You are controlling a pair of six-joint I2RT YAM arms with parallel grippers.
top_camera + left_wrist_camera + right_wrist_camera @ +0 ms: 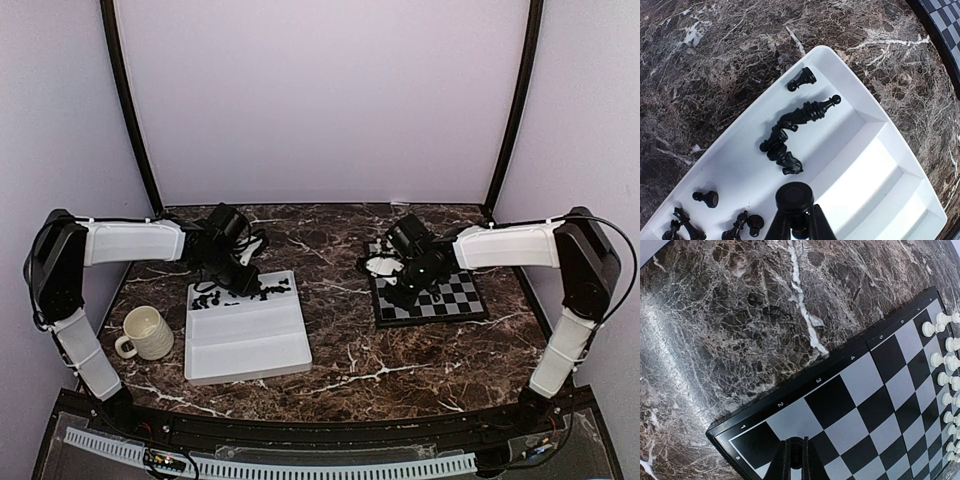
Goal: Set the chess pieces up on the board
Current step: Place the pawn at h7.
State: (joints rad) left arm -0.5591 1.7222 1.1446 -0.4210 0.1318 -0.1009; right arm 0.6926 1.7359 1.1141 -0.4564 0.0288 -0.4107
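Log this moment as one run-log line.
left gripper: shut on black piece over tray | right gripper: over board corner, black piece between fingers | white pieces: board's far end | other black pieces: in tray

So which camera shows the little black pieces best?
The left wrist view: the black pieces lie close on the white tray. The top view shows them as tiny specks. The right wrist view shows only one, between the gripper's fingers, besides the board and white pieces.
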